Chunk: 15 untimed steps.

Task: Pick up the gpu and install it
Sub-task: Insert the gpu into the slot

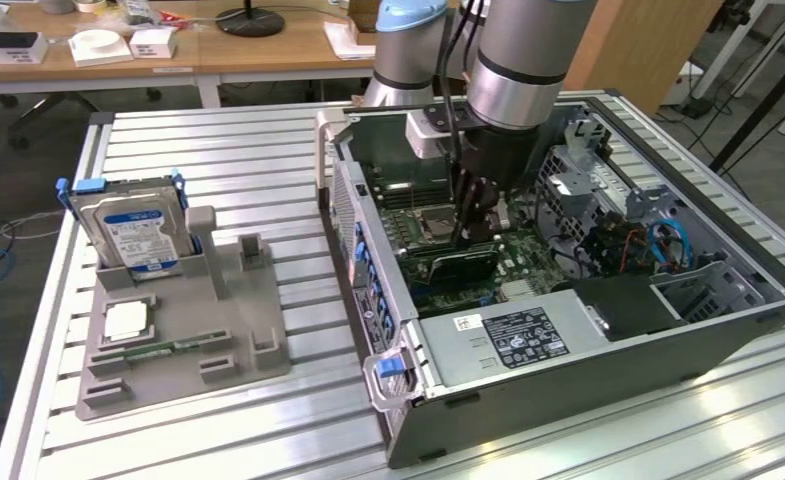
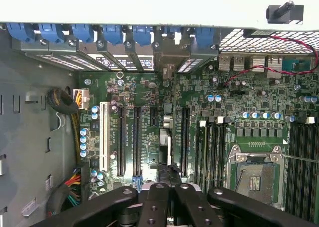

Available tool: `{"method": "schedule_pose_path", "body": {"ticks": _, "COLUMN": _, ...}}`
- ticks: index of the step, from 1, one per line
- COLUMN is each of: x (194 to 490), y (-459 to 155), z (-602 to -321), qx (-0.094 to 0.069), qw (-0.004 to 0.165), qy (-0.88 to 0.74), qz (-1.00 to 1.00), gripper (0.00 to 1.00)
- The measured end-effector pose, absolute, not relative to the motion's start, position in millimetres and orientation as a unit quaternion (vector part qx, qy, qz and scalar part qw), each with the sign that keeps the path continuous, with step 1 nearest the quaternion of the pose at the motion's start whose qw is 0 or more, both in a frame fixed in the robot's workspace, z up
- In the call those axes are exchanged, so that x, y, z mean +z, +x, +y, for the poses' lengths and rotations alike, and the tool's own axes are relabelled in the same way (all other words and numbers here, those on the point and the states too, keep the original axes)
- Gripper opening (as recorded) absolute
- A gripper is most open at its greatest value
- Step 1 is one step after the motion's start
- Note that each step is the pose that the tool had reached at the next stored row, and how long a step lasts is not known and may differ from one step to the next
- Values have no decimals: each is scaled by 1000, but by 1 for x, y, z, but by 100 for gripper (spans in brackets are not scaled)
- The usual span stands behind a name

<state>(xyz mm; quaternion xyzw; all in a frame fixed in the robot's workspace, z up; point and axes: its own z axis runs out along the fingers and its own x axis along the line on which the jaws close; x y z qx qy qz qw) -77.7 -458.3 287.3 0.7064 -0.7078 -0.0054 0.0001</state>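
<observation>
The gpu (image 1: 456, 264) is a thin black card standing on edge across the green motherboard (image 1: 526, 262) inside the open computer case (image 1: 592, 345). In the wrist view I look down its edge: the gpu (image 2: 166, 140) runs between the black expansion slots, with its bracket end toward the blue slot clips (image 2: 142, 35). My gripper (image 1: 480, 238) reaches straight down into the case onto the card's upper edge. Its black fingers (image 2: 154, 202) are shut, and the gripper (image 2: 168, 187) meets right over that edge. Whether they pinch the card is hidden.
A grey parts fixture (image 1: 232, 330) on the slatted table (image 1: 205, 150) holds a silver hard drive (image 1: 132, 232), a square chip (image 1: 125, 322) and a green memory stick (image 1: 165, 348). Around the card are the CPU socket (image 2: 256, 172), memory slots (image 2: 301, 157), cable bundles (image 2: 65, 100) and case walls.
</observation>
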Motion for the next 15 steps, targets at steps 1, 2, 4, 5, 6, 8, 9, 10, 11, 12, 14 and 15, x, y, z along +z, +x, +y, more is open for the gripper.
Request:
{"method": "schedule_pose_path", "body": {"ticks": 1, "x": 287, "y": -78, "z": -458, "qx": -5, "qw": 0, "qy": 706, "qz": -708, "gripper": 11}}
{"method": "schedule_pose_path", "body": {"ticks": 2, "x": 287, "y": -78, "z": -458, "qx": -5, "qw": 0, "qy": 706, "qz": -708, "gripper": 11}}
{"method": "schedule_pose_path", "body": {"ticks": 4, "x": 287, "y": -78, "z": -458, "qx": -5, "qw": 0, "qy": 706, "qz": -708, "gripper": 11}}
{"method": "schedule_pose_path", "body": {"ticks": 5, "x": 287, "y": -78, "z": -458, "qx": -5, "qw": 0, "qy": 706, "qz": -708, "gripper": 11}}
{"method": "schedule_pose_path", "body": {"ticks": 6, "x": 287, "y": -78, "z": -458, "qx": -5, "qw": 0, "qy": 706, "qz": -708, "gripper": 11}}
{"method": "schedule_pose_path", "body": {"ticks": 8, "x": 287, "y": -78, "z": -458, "qx": -5, "qw": 0, "qy": 706, "qz": -708, "gripper": 11}}
{"method": "schedule_pose_path", "body": {"ticks": 9, "x": 287, "y": -78, "z": -458, "qx": -5, "qw": 0, "qy": 706, "qz": -708, "gripper": 11}}
{"method": "schedule_pose_path", "body": {"ticks": 10, "x": 287, "y": -78, "z": -458, "qx": -5, "qw": 0, "qy": 706, "qz": -708, "gripper": 11}}
{"method": "schedule_pose_path", "body": {"ticks": 11, "x": 287, "y": -78, "z": -458, "qx": -5, "qw": 0, "qy": 706, "qz": -708, "gripper": 11}}
{"method": "schedule_pose_path", "body": {"ticks": 12, "x": 287, "y": -78, "z": -458, "qx": -5, "qw": 0, "qy": 706, "qz": -708, "gripper": 11}}
{"method": "schedule_pose_path", "body": {"ticks": 14, "x": 287, "y": -78, "z": -458, "qx": -5, "qw": 0, "qy": 706, "qz": -708, "gripper": 11}}
{"method": "schedule_pose_path", "body": {"ticks": 15, "x": 287, "y": -78, "z": -458, "qx": -5, "qw": 0, "qy": 706, "qz": -708, "gripper": 11}}
